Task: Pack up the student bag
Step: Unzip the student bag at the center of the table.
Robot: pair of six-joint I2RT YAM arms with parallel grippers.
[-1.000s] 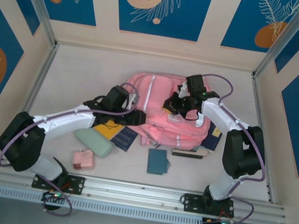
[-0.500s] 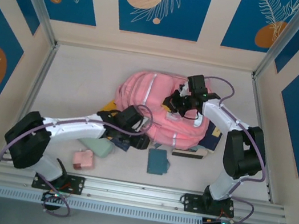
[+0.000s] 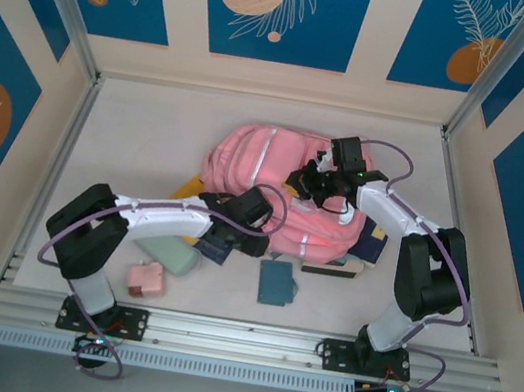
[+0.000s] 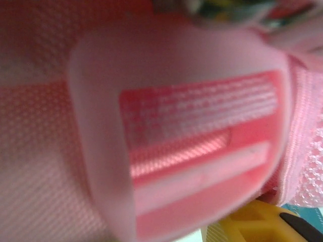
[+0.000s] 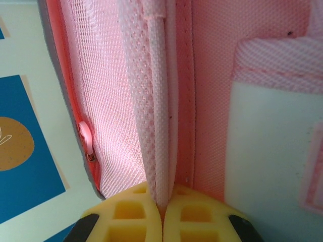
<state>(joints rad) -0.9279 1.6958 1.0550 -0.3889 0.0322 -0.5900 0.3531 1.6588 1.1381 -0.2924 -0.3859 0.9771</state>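
Observation:
The student bag [image 3: 266, 171], a big pink backpack with pale panels, lies in the middle of the table. My right gripper [image 3: 317, 185] sits on its top right part. In the right wrist view its yellow fingers [image 5: 126, 214] are shut on a raised fold of the bag's pink mesh fabric [image 5: 151, 101], beside a zip pull [image 5: 85, 137]. My left gripper [image 3: 251, 237] is pressed against the bag's near left edge. The left wrist view is blurred pink fabric and a pink plastic strap buckle very close up, with one yellow finger [image 4: 252, 224] at the bottom right; how its jaws stand is hidden.
On the table near the bag lie a pale green pouch [image 3: 167, 253], a small pink pouch [image 3: 146, 280], a teal notebook [image 3: 276, 282] and a dark blue booklet [image 3: 220, 247]. Books [image 3: 372, 242] stick out under the bag's right side. Walls enclose the table.
My left arm moved down and a little toward the near side, by the bag's near left edge. The right gripper kept its hold and shifted slightly; the bag's shape changed a little.

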